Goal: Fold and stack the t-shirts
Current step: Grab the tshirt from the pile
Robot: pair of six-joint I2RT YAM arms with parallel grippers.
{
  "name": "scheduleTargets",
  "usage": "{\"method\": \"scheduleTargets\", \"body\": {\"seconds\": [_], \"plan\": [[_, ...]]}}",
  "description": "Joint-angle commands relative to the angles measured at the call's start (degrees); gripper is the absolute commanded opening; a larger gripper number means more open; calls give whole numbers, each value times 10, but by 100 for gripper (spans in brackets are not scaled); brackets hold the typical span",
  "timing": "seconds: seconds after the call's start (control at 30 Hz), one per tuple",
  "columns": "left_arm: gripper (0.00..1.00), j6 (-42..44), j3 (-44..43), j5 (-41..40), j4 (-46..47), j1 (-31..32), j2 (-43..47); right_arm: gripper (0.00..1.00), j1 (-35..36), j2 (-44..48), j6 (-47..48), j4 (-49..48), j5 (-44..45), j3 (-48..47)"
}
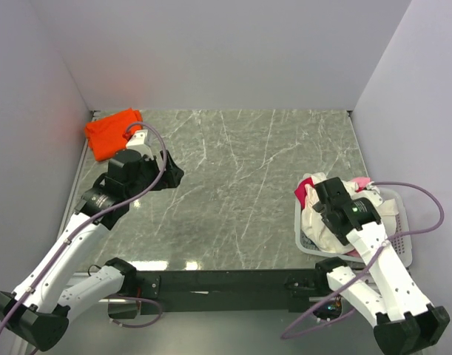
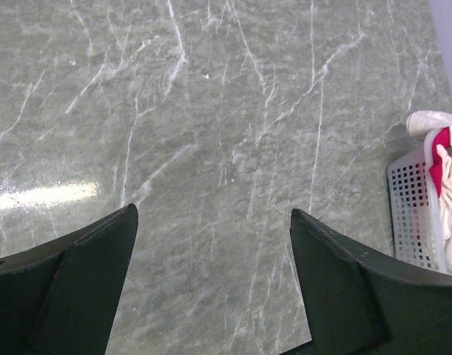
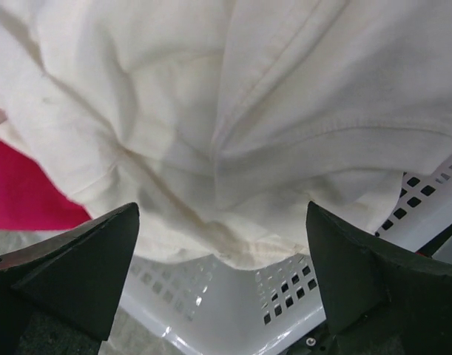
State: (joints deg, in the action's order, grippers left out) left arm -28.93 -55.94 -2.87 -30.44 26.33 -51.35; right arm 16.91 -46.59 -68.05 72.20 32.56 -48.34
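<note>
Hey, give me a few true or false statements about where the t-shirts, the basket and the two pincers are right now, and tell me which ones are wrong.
1. The orange t-shirt lies in the far left corner of the table. True.
2. The left pincer is gripping the orange t-shirt. False: it is open over bare table, beside that shirt, holding nothing.
3. The right pincer is open just above the cream t-shirt in the basket. True.
4. The basket is empty. False: it holds the cream t-shirt and some red cloth.
</note>
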Motion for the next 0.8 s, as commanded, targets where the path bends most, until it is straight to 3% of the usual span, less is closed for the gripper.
{"method": "scheduleTargets", "body": {"seconds": [0.0, 0.1, 0.23, 0.27, 0.33, 0.4, 0.43, 0.67, 0.77], "plan": [[89, 9, -4, -6, -7, 0, -2, 100, -26, -23, 2, -27, 38, 15], [89, -14, -2, -20, -7, 0, 7, 96, -39, -25, 14, -46, 41, 24], [88, -29, 14, -22, 10, 0, 34, 73, -57, -17, 26, -69, 29, 33], [88, -32, 16, -27, 10, 0, 43, 55, -59, -15, 24, -67, 29, 29], [88, -30, 18, -33, 5, -1, 49, 34, -61, -8, 23, -63, 31, 11], [88, -22, 18, -46, -1, 0, 54, 21, -60, -1, 27, -51, 42, -11], [88, -18, 18, -52, -5, 0, 55, 0, -60, 1, 31, -44, 47, -37], [89, -10, 18, -71, -18, 0, 56, 0, -61, 21, 83, -44, 38, -151], [89, -19, 22, -65, -11, -1, 59, 0, -61, 26, 113, -93, 19, -194]]}}
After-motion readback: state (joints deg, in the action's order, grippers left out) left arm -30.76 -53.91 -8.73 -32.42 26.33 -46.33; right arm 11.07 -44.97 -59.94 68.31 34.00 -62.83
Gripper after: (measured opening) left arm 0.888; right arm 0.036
